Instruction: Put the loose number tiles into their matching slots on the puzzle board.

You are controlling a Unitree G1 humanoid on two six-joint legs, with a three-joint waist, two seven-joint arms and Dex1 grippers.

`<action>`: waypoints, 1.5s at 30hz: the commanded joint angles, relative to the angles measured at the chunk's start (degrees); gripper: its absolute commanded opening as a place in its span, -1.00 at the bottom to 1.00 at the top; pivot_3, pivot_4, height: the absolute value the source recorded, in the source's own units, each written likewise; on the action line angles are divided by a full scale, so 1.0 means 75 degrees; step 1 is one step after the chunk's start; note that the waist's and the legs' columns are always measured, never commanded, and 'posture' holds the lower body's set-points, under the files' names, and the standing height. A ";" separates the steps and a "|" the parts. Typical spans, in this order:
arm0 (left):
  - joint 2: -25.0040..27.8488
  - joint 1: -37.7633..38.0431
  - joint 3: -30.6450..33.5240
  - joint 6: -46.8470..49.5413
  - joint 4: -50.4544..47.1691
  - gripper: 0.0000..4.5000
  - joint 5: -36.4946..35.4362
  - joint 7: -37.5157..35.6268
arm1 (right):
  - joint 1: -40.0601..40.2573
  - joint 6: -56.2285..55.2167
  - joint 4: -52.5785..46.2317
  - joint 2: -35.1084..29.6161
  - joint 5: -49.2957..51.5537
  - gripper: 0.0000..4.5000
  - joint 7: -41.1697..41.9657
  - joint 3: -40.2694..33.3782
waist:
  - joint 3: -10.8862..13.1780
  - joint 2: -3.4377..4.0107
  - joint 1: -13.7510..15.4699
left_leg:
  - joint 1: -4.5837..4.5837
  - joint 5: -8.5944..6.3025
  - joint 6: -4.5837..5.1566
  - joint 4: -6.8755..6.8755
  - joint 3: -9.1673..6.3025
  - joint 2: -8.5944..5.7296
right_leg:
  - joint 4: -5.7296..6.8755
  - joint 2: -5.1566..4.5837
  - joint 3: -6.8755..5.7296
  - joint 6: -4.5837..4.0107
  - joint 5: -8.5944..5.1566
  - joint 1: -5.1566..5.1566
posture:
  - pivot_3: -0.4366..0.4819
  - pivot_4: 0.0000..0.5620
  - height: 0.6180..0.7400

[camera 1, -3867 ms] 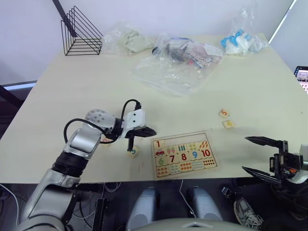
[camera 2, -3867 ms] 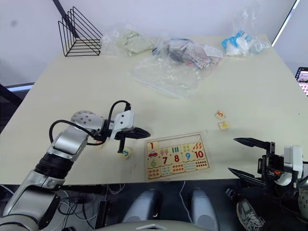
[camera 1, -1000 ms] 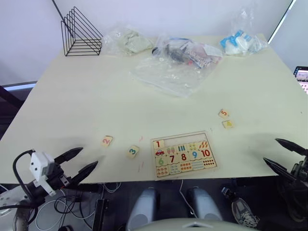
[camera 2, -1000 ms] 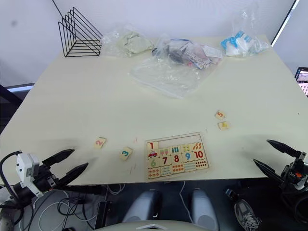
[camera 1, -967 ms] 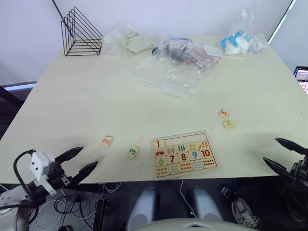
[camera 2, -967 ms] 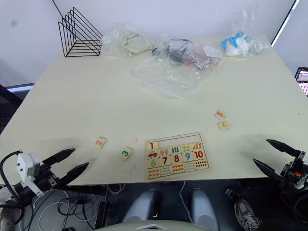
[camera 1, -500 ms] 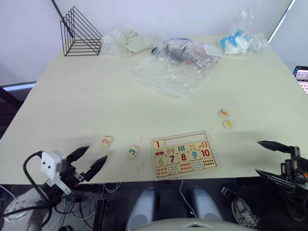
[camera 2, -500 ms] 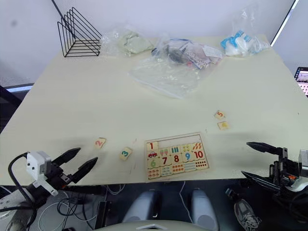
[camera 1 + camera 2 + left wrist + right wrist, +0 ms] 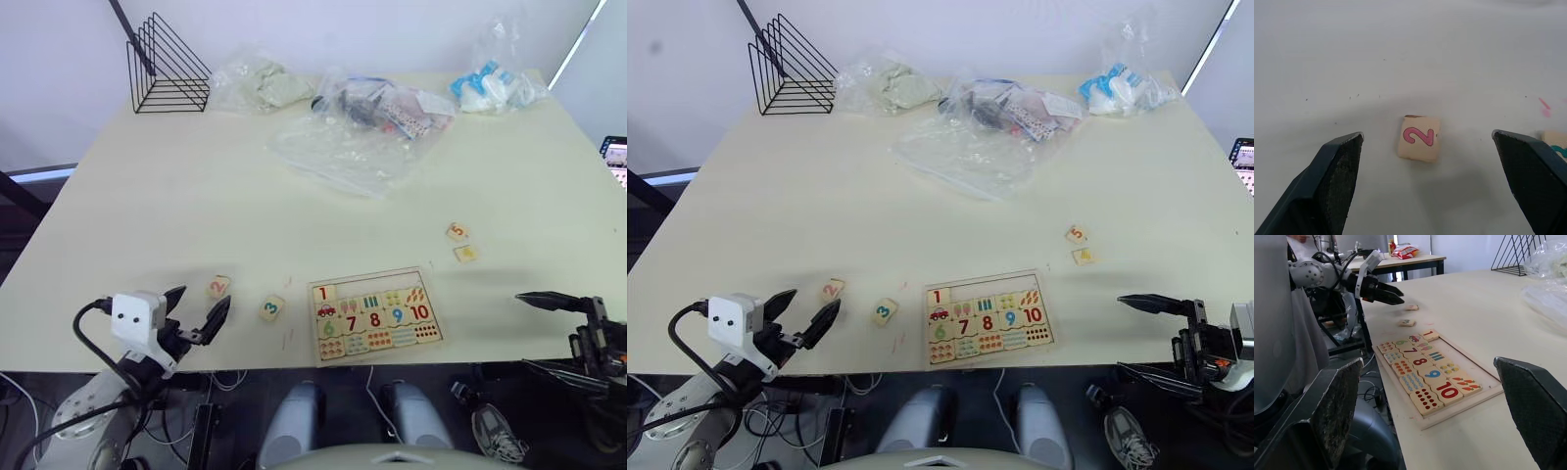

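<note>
The puzzle board (image 9: 373,274) lies near the table's front edge, with a "1" tile (image 9: 323,292) seated at the left end of its top row. The other slots (image 9: 1464,357) of that row are bare wood. Left of the board lie the loose tiles "2" (image 9: 218,287) and "3" (image 9: 271,308). Tiles "5" (image 9: 457,231) and "4" (image 9: 465,254) lie beyond its right end. My left gripper (image 9: 206,298) is open at the front edge, with tile "2" (image 9: 1419,144) just ahead, centred between its fingers and untouched. My right gripper (image 9: 522,330) hangs open and empty off the front right edge.
A black wire rack (image 9: 167,64) stands at the far left corner. Clear plastic bags (image 9: 358,137) with small items lie across the far side, another (image 9: 490,86) at the far right. Bare tabletop separates the bags from the tiles.
My left gripper has come across the front of the table toward tile "2". The right gripper has moved only a little. The tiles and board have not moved.
</note>
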 commanded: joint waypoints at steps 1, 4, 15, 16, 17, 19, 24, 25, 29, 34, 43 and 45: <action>0.0226 -0.0330 -0.0088 0.0225 0.0023 0.98 0.0130 0.0121 | -0.0004 -0.0152 -0.0020 -0.0116 0.0139 1.00 0.0046 -0.0088 | 0.0000 0.0000 -0.0002 | 0.0000 0.0000 0.0000 0.0000 0.0000 0.0000 | 0.0001 0.0001 0.0000 0.0000 0.0000 0.0000 | -0.05 -0.47 1.00; 0.0342 -0.0456 -0.0236 0.0391 0.0184 0.98 0.0202 0.0077 | -0.0023 -0.0213 0.0024 -0.0090 0.0117 1.00 0.0046 -0.0106 | 0.0000 0.0000 -0.0004 | 0.0000 0.0000 0.0000 0.0000 0.0002 -0.0001 | 0.0000 0.0002 0.0001 0.0000 0.0000 0.0001 | -0.05 -0.47 1.00; 0.0767 -0.0734 -0.0398 0.1679 0.0034 0.98 0.0077 0.0112 | -0.0027 -0.0411 0.0234 -0.0119 0.0132 1.00 0.0046 -0.0137 | -0.0002 0.0005 -0.0005 | 0.0001 0.0000 0.0000 0.0000 0.0001 0.0000 | 0.0001 -0.0001 0.0002 0.0000 0.0000 0.0000 | -0.05 -0.47 1.00; 0.0840 -0.0780 -0.0429 0.1795 0.0035 0.98 0.0100 0.0117 | -0.0026 -0.0426 0.0253 -0.0125 0.0137 1.00 0.0046 -0.0133 | -0.0003 0.0006 -0.0006 | 0.0002 0.0000 0.0000 0.0000 0.0001 0.0000 | 0.0001 -0.0001 0.0002 0.0000 0.0000 0.0000 | -0.05 -0.47 1.00; 0.0889 -0.0821 -0.0450 0.1919 0.0033 0.98 0.0089 0.0113 | -0.0024 -0.0442 0.0268 -0.0130 0.0141 1.00 0.0046 -0.0128 | -0.0003 0.0006 -0.0005 | 0.0002 0.0000 0.0000 0.0000 0.0001 -0.0001 | 0.0001 -0.0001 0.0002 0.0000 0.0000 0.0000 | -0.05 -0.47 1.00; 0.0947 -0.0881 -0.0473 0.2101 0.0021 0.98 0.0064 0.0111 | -0.0023 -0.0468 0.0293 -0.0137 0.0149 1.00 0.0046 -0.0118 | -0.0005 0.0009 -0.0005 | 0.0002 0.0000 0.0000 0.0000 0.0000 0.0000 | 0.0002 -0.0002 0.0002 0.0000 0.0000 0.0000 | -0.05 -0.47 1.00; 0.1023 -0.1016 -0.0492 0.2370 0.0026 0.98 0.0048 0.0058 | -0.0025 -0.0542 0.0388 -0.0169 0.0173 1.00 0.0046 -0.0087 | -0.0010 0.0018 0.0008 | 0.0003 0.0000 0.0000 0.0000 0.0000 -0.0001 | 0.0002 -0.0005 0.0002 0.0000 0.0000 0.0001 | -0.05 -0.47 1.00; 0.1051 -0.1030 -0.0519 0.2387 0.0059 0.98 0.0075 0.0027 | -0.0025 -0.0562 0.0409 -0.0178 0.0179 1.00 0.0046 -0.0074 | -0.0012 0.0021 0.0009 | 0.0003 0.0000 0.0000 0.0000 0.0001 -0.0001 | 0.0002 -0.0005 0.0002 -0.0001 0.0000 0.0001 | -0.05 -0.47 1.00; 0.1099 -0.1065 -0.0563 0.2431 0.0117 0.98 0.0095 -0.0049 | -0.0019 -0.0635 0.0477 -0.0211 0.0207 1.00 0.0046 -0.0023 | -0.0021 0.0037 0.0009 | 0.0003 0.0000 0.0000 0.0000 0.0000 -0.0001 | 0.0002 -0.0012 0.0002 -0.0001 0.0000 0.0001 | -0.05 -0.47 1.00; 0.1119 -0.1093 -0.0596 0.2407 0.0166 0.24 0.0111 -0.0082 | -0.0013 -0.0637 0.0444 -0.0204 0.0213 1.00 0.0046 -0.0016 | -0.0022 0.0038 0.0013 | 0.0002 0.0000 0.0000 0.0000 0.0001 -0.0002 | 0.0002 -0.0014 0.0002 -0.0001 0.0000 0.0001 | -0.05 -0.47 1.00; 0.1176 -0.1235 -0.0656 0.2211 0.0314 -0.56 0.0229 -0.0225 | -0.0027 -0.0628 0.0389 -0.0121 0.0192 1.00 0.0046 -0.0014 | -0.0022 0.0038 0.0022 | 0.0002 0.0000 0.0000 0.0000 0.0002 -0.0002 | 0.0001 -0.0025 0.0002 0.0000 0.0000 0.0001 | -0.05 -0.47 1.00; 0.1269 -0.1292 -0.0601 0.2134 0.0339 -0.56 0.0199 -0.0376 | -0.0043 -0.0621 0.0372 -0.0085 0.0180 1.00 0.0046 -0.0020 | -0.0022 0.0038 0.0030 | 0.0002 0.0000 0.0000 0.0000 0.0001 -0.0003 | 0.0001 -0.0025 0.0002 0.0000 0.0000 0.0001 | -0.05 -0.47 1.00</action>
